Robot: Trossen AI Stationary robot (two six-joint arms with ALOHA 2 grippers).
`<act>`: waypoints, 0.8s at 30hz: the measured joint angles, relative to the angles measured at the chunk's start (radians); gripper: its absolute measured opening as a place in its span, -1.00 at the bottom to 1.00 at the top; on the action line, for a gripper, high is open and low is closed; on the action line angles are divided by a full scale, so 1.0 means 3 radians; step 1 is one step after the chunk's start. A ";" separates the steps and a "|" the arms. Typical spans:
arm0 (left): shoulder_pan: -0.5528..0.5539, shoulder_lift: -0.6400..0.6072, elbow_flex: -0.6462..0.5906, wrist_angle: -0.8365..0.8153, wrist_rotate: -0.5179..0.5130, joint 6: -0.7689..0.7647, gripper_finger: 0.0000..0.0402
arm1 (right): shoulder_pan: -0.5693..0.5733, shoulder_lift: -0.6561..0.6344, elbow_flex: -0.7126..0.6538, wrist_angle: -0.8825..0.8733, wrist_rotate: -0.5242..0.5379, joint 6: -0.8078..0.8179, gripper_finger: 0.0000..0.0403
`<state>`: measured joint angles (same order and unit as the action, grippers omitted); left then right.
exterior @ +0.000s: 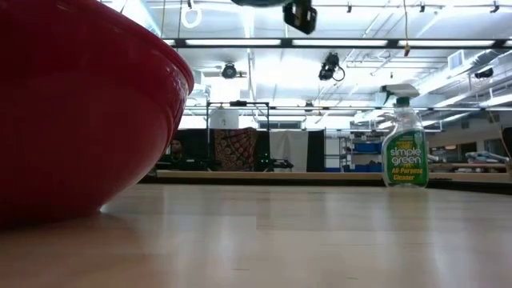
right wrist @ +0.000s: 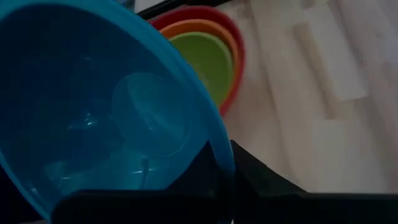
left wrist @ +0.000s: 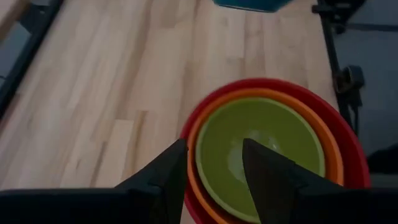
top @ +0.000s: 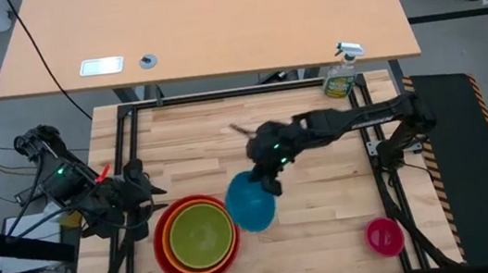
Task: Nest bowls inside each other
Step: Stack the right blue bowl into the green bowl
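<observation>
A red bowl (top: 163, 249) stands on the table near its front edge, with an orange bowl (top: 173, 255) and a lime green bowl (top: 200, 235) nested inside it. Just right of this stack, a blue bowl (top: 250, 203) hangs in the air with my right gripper (top: 271, 187) shut on it. A small magenta bowl (top: 384, 236) sits at the front right. My left gripper (top: 146, 197) stands open at the stack's left side. In its wrist view the fingers (left wrist: 168, 177) hover over the stack's rim and touch nothing. My right gripper pinches the blue bowl's rim (right wrist: 219, 146), with one finger inside the bowl and one outside. The fingers slant down from the table's far right side. The bowl hangs tilted, its hollow toward the wrist, lifted clear of the table.
A green spray bottle (top: 341, 73) stands at the table's far right corner, also seen in the low view (exterior: 404, 140). The black frame rails (top: 391, 193) run along the table's sides. Bare wood lies between the stack and the magenta bowl.
</observation>
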<state>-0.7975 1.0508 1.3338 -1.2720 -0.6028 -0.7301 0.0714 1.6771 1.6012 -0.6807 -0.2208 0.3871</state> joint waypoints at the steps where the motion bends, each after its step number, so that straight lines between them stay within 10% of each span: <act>1: -0.0001 -0.0009 0.0000 0.0001 0.0049 0.0045 -0.22 | 0.0045 0.0085 0.0088 0.0005 -0.0003 0.0042 -0.89; 24: -0.0048 -0.0248 -0.0001 0.0103 0.0152 -0.0372 -0.22 | 0.0251 0.2459 0.2400 0.0003 0.0323 0.0065 -0.89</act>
<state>-0.8120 0.9765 1.3334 -1.2411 -0.5573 -0.8416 0.1467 2.4148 2.3211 -0.6800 -0.1238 0.4066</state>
